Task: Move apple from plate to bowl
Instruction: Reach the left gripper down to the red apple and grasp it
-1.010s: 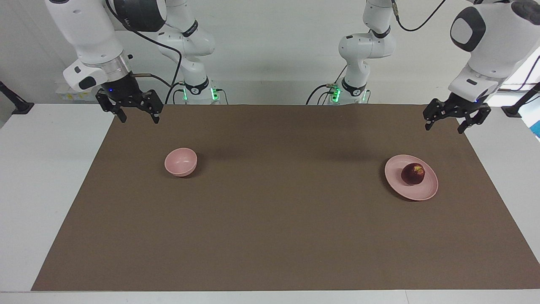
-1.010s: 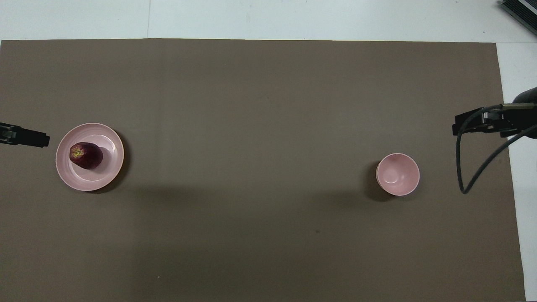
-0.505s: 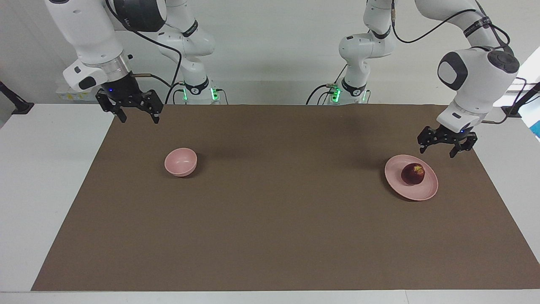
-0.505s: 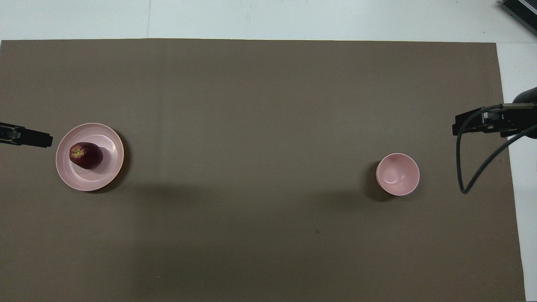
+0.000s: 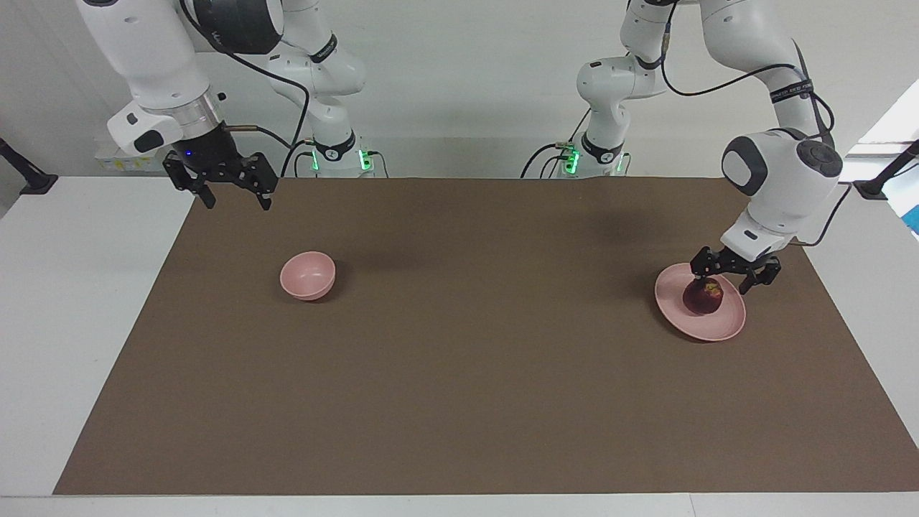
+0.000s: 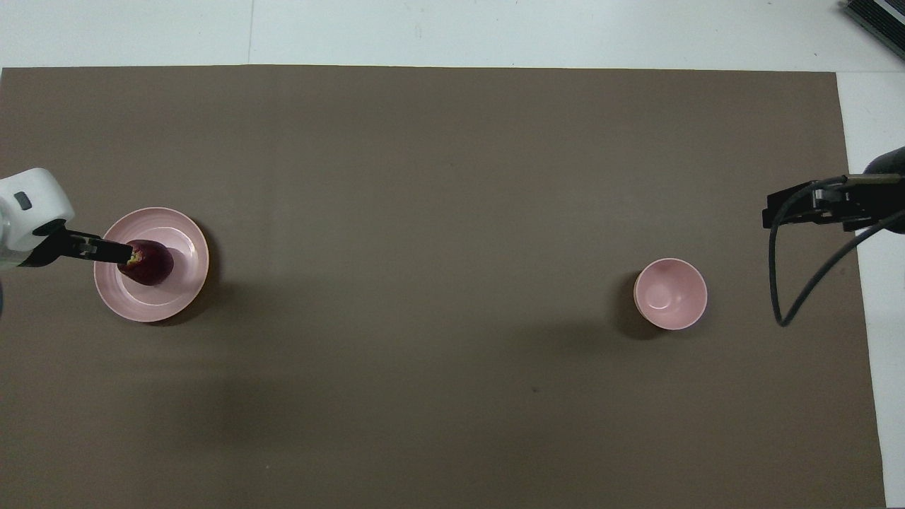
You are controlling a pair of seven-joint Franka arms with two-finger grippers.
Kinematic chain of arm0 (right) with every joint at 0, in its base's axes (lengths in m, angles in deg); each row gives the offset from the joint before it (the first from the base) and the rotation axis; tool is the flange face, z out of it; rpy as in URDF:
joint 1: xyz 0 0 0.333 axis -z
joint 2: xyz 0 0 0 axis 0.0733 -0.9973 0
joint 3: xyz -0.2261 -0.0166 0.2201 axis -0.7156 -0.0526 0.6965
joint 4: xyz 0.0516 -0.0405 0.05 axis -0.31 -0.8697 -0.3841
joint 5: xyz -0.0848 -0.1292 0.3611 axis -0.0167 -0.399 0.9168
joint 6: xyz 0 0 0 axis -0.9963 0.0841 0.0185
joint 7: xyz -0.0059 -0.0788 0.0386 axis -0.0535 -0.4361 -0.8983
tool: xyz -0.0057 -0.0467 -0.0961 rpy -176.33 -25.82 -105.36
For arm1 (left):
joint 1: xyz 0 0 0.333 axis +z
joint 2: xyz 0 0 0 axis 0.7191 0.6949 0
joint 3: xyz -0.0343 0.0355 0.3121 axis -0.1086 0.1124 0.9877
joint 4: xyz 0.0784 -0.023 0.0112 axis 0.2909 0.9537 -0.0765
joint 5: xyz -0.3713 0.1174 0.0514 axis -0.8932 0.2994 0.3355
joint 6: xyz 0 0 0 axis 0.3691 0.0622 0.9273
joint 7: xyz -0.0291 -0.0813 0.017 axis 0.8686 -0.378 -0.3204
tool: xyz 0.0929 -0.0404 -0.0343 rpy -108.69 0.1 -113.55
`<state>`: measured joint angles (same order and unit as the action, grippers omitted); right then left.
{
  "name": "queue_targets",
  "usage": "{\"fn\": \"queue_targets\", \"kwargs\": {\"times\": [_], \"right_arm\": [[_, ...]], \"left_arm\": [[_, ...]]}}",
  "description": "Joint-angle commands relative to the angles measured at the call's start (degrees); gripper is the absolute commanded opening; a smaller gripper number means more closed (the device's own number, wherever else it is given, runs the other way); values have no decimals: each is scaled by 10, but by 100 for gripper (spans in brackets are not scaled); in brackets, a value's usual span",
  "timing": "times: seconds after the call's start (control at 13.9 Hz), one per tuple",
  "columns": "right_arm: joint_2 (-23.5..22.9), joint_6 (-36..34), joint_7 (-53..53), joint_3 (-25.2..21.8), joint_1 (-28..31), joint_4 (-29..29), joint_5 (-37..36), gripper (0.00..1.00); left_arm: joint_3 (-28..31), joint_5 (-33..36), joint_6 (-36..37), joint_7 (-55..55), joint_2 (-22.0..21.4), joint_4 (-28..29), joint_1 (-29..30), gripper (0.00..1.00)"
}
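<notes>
My left gripper hangs open over the small dark red apple, which rests on the flat pale pink plate. I judge the apple firm, smooth and prone to rolling, so I'd grip across its widest part. My right gripper waits open, raised near the small deep pink bowl.

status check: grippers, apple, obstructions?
Left gripper open, low over apple on plate. Right gripper open, waiting over mat edge. Bowl empty. Path between them bare.
</notes>
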<state>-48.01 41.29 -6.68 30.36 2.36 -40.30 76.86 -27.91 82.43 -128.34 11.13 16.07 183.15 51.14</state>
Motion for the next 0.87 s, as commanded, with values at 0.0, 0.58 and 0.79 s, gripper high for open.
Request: {"fn": "queue_targets", "kwargs": {"times": [0.0, 0.58, 0.79], "right_arm": [[12, 4, 10, 4, 7, -14, 13, 100], [12, 4, 10, 4, 7, -14, 13, 100], [12, 4, 10, 4, 7, -14, 13, 100]], "left_arm": [[-3, -9, -73, 10, 9, 39, 6, 100], [-4, -10, -51, 6, 2, 40, -3, 0], [-4, -10, -24, 7, -42, 34, -4, 0]]}}
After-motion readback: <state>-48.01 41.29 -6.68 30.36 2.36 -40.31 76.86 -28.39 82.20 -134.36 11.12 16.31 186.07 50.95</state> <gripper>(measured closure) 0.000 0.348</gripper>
